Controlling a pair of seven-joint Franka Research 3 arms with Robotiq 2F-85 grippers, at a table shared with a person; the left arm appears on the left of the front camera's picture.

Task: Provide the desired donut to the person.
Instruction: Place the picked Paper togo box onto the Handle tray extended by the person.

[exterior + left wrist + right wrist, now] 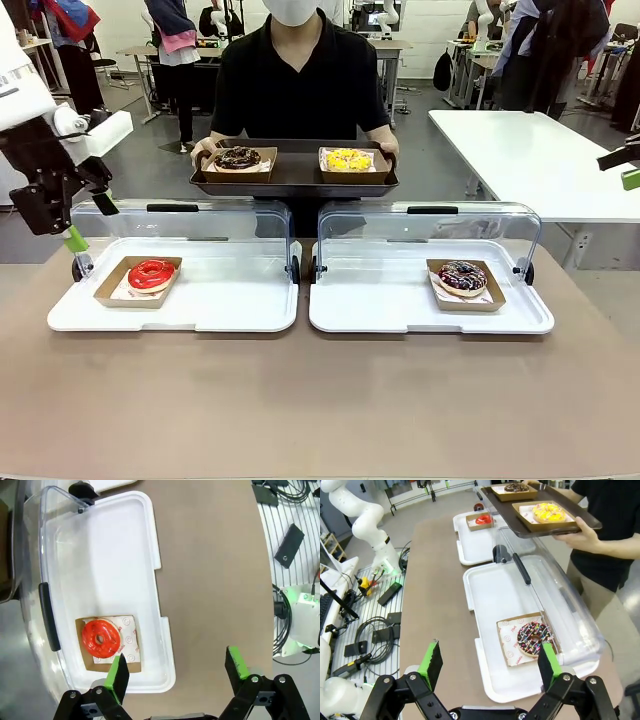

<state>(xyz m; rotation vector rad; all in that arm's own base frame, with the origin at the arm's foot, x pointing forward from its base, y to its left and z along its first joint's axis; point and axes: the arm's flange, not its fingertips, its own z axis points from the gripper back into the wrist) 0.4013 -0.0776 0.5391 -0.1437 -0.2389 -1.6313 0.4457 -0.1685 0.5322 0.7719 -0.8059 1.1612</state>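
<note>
Beneath the left gripper [175,672], jaws spread and empty, the red-glazed ring donut [151,274] sits in its cardboard tray, just ahead of one green finger. The right gripper [489,666], equally agape, hovers high and well to the right of the sprinkled chocolate donut [533,638]; which one the person [298,75] wants can't be told.

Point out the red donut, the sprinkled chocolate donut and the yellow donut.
red donut [151,273], front view, on its glazed ring.
sprinkled chocolate donut [462,276], front view, on its top.
yellow donut [348,159], front view, on its icing.

Front view level; wrist views overhead
</note>
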